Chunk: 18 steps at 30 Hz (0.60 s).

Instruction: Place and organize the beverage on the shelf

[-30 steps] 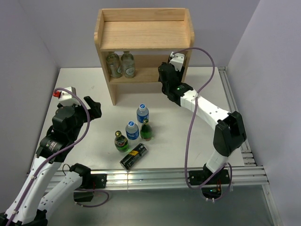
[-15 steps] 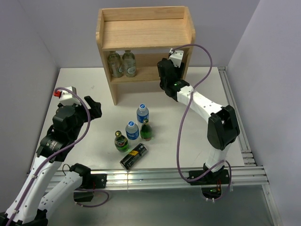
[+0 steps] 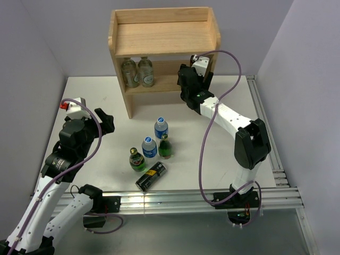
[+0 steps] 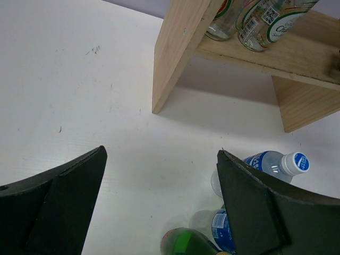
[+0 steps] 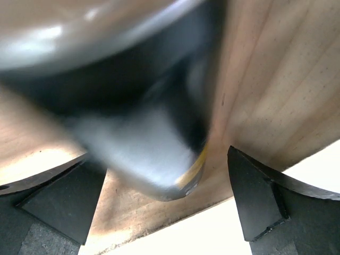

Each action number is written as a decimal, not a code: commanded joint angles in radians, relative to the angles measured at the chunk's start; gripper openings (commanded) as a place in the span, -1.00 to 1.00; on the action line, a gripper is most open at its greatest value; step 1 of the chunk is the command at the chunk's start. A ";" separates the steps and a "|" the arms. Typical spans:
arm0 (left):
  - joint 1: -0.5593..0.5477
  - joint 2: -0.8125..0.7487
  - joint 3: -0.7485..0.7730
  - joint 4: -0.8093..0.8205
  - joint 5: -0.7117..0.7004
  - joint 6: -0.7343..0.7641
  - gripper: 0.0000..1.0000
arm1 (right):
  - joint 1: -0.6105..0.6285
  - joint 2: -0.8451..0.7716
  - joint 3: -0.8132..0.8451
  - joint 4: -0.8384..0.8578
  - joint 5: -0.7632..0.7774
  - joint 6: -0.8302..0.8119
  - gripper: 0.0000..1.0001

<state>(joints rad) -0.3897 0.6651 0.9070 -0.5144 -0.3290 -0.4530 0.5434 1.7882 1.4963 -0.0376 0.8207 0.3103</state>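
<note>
Your right pincer gapes wide, gripping nothing, around a blurred dark can seemingly upright dead ahead on the shelf's lower tier at 12 o'clock; your left pincer, open and empty, sits nearer the bottles on the surface.

No complete word, brand or number is legible in any view.

- Lower board of the shelf, left wrist view: one glass bottle carries a white label with a printed QR code and green lettering. Only a first character resembling "C" shows; the rest is too small and curved to read.
- The neighbouring glass bottle, next to the side panel, shows a red and green mark, not readable.
- Tabletop: the plastic bottle has a blue label with white print too small to read, and a pale mark on its blue cap.
- Top view: the black can bears yellow marking, illegible.
- Right wrist view: blurred, no text discernible.
</note>
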 commanded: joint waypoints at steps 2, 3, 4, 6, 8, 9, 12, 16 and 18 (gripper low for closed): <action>0.011 -0.002 0.000 0.025 0.018 0.019 0.83 | 0.015 -0.091 -0.031 0.028 0.012 0.033 1.00; 0.011 -0.005 -0.002 0.025 0.016 0.019 0.83 | 0.033 -0.104 -0.047 0.028 0.018 0.032 1.00; 0.012 -0.004 -0.002 0.025 0.016 0.019 0.83 | 0.039 -0.124 -0.053 0.024 0.021 0.035 1.00; 0.012 -0.004 -0.002 0.025 0.013 0.020 0.82 | 0.050 -0.139 -0.061 0.013 0.021 0.044 1.00; 0.015 -0.004 -0.003 0.025 0.013 0.020 0.83 | 0.062 -0.157 -0.064 -0.018 0.021 0.053 1.00; 0.015 -0.004 -0.002 0.025 0.010 0.020 0.83 | 0.069 -0.165 -0.077 -0.022 0.021 0.055 1.00; 0.018 -0.004 -0.003 0.025 0.012 0.019 0.83 | 0.098 -0.205 -0.125 -0.027 0.012 0.056 1.00; 0.022 -0.002 -0.003 0.025 0.010 0.019 0.83 | 0.147 -0.271 -0.168 -0.080 -0.002 0.070 1.00; 0.023 -0.002 -0.002 0.025 0.008 0.020 0.83 | 0.184 -0.323 -0.195 -0.125 0.014 0.101 1.00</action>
<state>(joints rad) -0.3737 0.6651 0.9070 -0.5144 -0.3279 -0.4526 0.6914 1.5494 1.3258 -0.1032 0.8196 0.3687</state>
